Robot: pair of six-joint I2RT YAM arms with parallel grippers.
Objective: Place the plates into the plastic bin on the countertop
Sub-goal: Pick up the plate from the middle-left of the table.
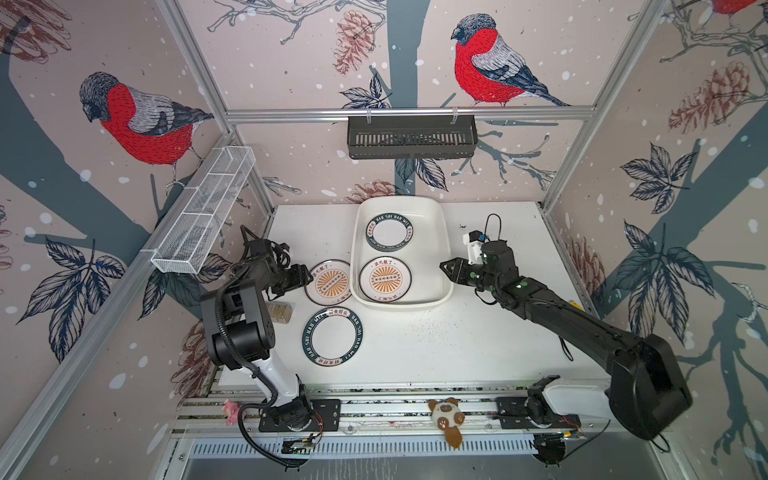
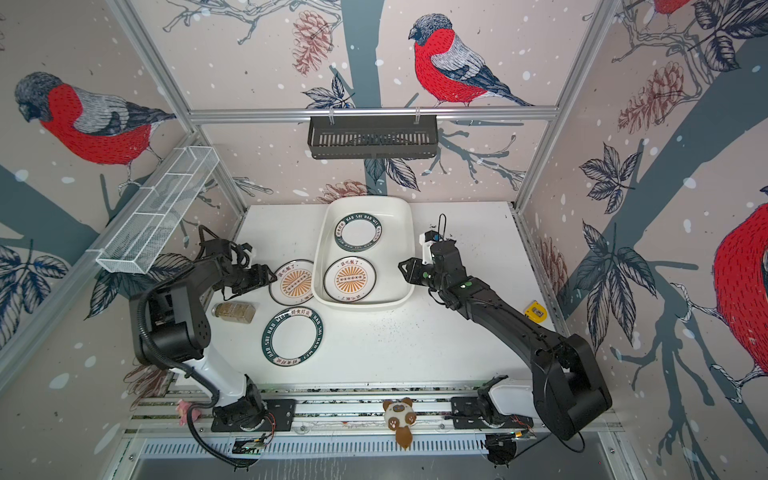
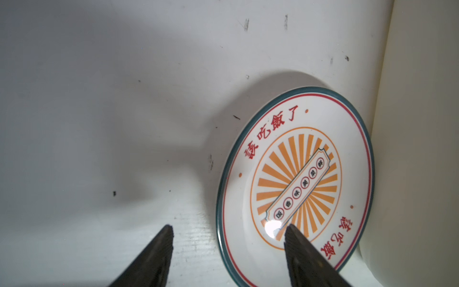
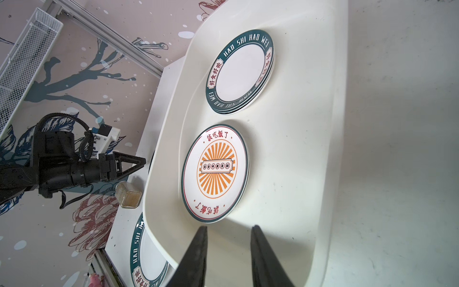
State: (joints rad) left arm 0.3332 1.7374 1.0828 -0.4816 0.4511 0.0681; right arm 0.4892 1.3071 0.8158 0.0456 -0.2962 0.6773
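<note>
While green-lettered plates [image 1: 389, 233] and a sunburst plate [image 1: 385, 278] are lying inside the plastic bin [image 1: 432, 224], another sunburst plate [image 1: 331, 282] and a green-rimmed plate [image 1: 332, 337] are lying on the worktop [image 1: 457, 340] left of it. The left claw [image 3: 229, 232] is straddling the outer sunburst plate's rim, fingers apart; the right claw [image 4: 229, 228], also apart and empty, is hovering by the bin's right rim.

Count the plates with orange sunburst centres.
2. One sunburst plate lies inside the large white plastic bin; the other sunburst plate on the white countertop outside it. More may hide stacked beneath.
</note>
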